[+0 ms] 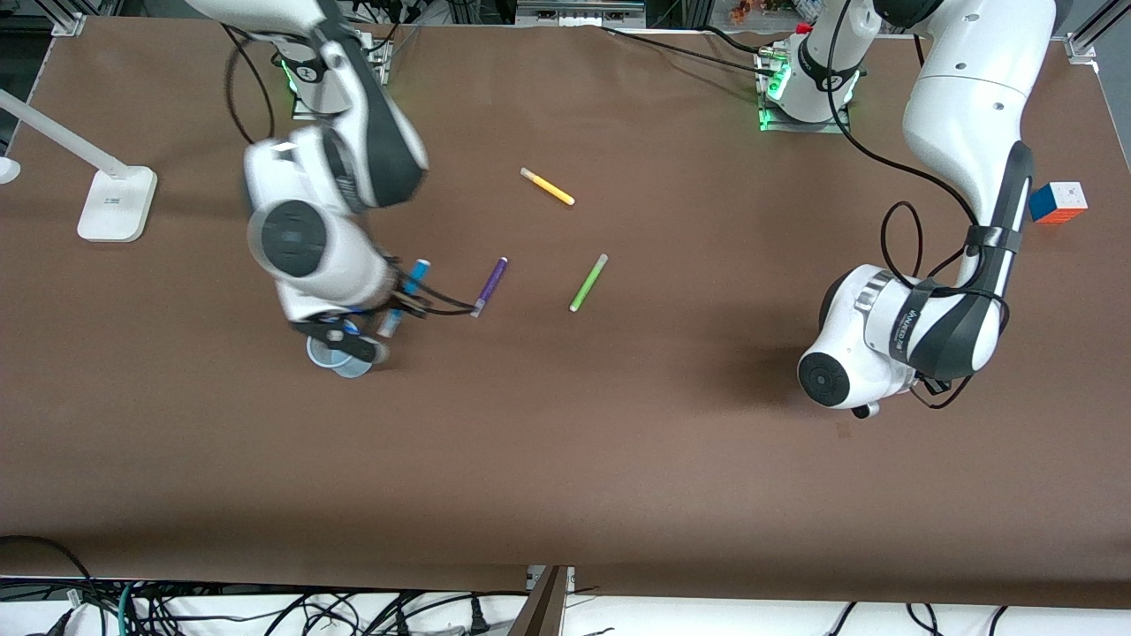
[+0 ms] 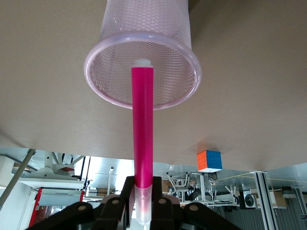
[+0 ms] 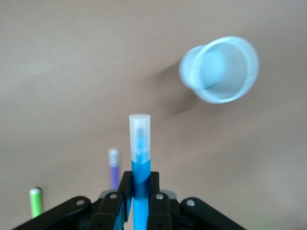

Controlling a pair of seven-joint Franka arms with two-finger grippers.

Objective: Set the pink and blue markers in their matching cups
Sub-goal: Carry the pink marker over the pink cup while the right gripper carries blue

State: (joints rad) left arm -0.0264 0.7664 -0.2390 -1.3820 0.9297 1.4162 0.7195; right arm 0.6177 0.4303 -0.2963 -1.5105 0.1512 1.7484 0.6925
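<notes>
The right gripper [image 3: 139, 203] holds the blue marker [image 3: 139, 158] tight near the blue cup [image 3: 219, 69], the left gripper [image 2: 144, 201] holds the pink marker [image 2: 143, 139] over the pink cup [image 2: 142, 62], so line each tip up before letting go.

A purple marker [image 1: 489, 286], a green marker [image 1: 588, 283] and a yellow marker [image 1: 547, 186] lie apart on the brown table [image 1: 618, 459]. A colorful cube [image 1: 1058, 202] sits near the left arm's end. A white lamp base [image 1: 117, 204] stands at the right arm's end.
</notes>
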